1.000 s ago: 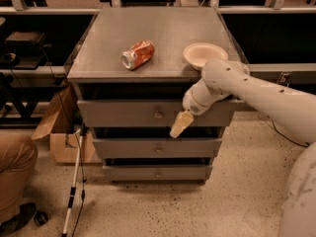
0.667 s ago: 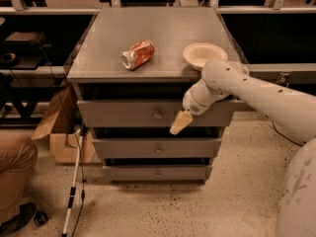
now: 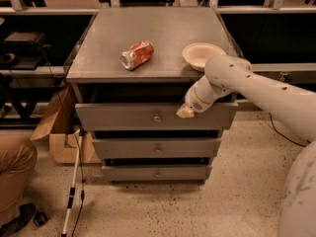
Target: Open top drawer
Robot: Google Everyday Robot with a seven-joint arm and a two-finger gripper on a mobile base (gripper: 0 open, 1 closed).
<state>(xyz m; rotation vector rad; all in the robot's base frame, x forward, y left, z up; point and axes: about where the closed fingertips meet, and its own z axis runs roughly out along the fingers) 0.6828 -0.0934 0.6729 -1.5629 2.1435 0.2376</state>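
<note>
The cream-tipped gripper [image 3: 185,112] at the end of the white jointed arm [image 3: 266,90] lies against the upper part of the wide grey flat-fronted top drawer [image 3: 118,116]. It is just right of the drawer's small round metal knob [image 3: 157,117] and is not on it. A second ago it hung slanting down across the drawer's bottom edge toward the narrower grey second drawer [image 3: 123,148]. It has since tucked in close to the front panel at about the height of the knob. Whether it is spread or closed I cannot tell; its tip shows only as a pale blunt shape against the grey.

The drawer has come out a little toward the camera, directly under the grey metal cabinet top [image 3: 148,28], with a dark gap above its front. A small outward movement shows, so I judge it just starting to open. The move in against the panel reads as going for the drawer's front edge. What is left is a firm grip and the straight pull toward the camera.

On the cabinet top, the crushed red and silver drink can [image 3: 137,55] and the pale shallow round bowl [image 3: 202,55] lie as they did, the bowl near the arm's elbow.
</note>
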